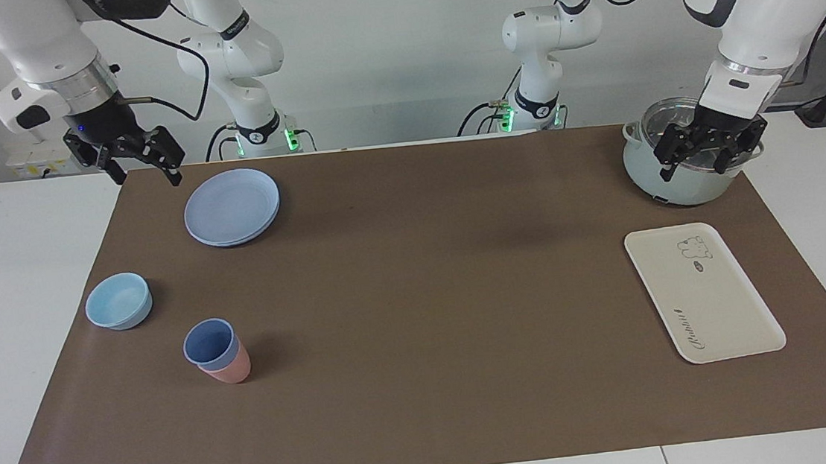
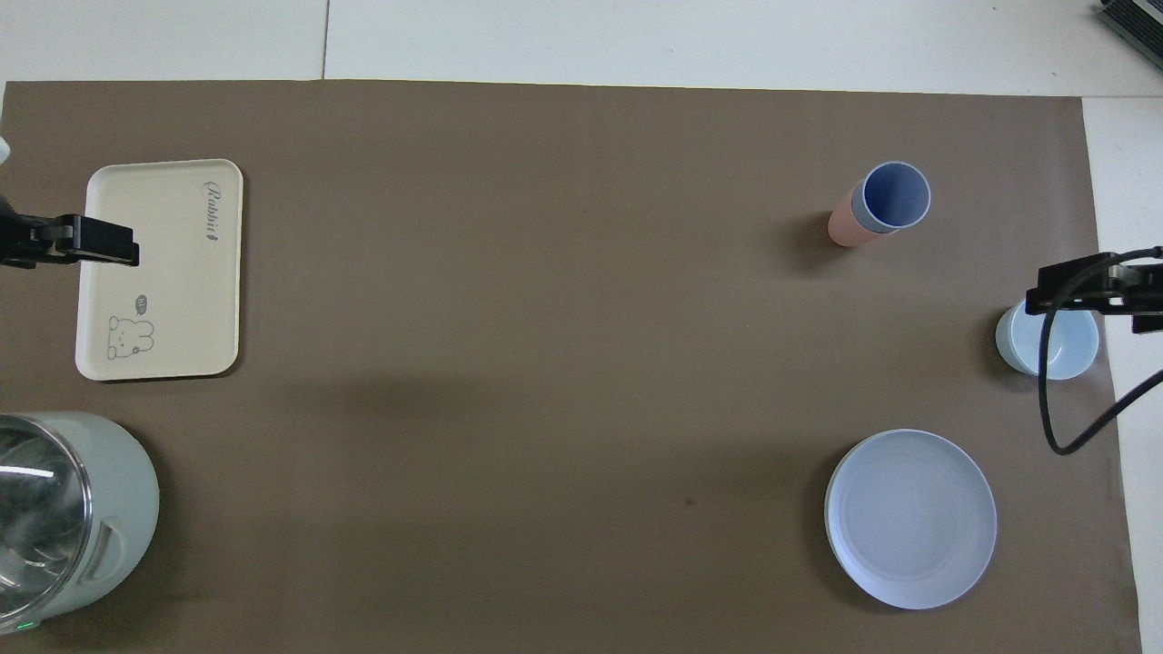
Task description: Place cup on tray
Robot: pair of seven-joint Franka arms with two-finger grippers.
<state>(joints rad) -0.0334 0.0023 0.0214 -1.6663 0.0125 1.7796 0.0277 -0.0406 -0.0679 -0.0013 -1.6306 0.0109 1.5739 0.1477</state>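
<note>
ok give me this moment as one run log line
cup: nested in pink cup, right arm's end | tray: bare, left arm's end | left gripper: open, over tray | right gripper: open, raised, waiting

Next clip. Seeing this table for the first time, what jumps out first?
The periwinkle cup nested in a salmon-pink cup, standing toward the right arm's end of the brown mat. The cream tray lies bare at the left arm's end, with a pale-green pot nearer the robots. Both grippers, right and left, hang raised and open.
</note>
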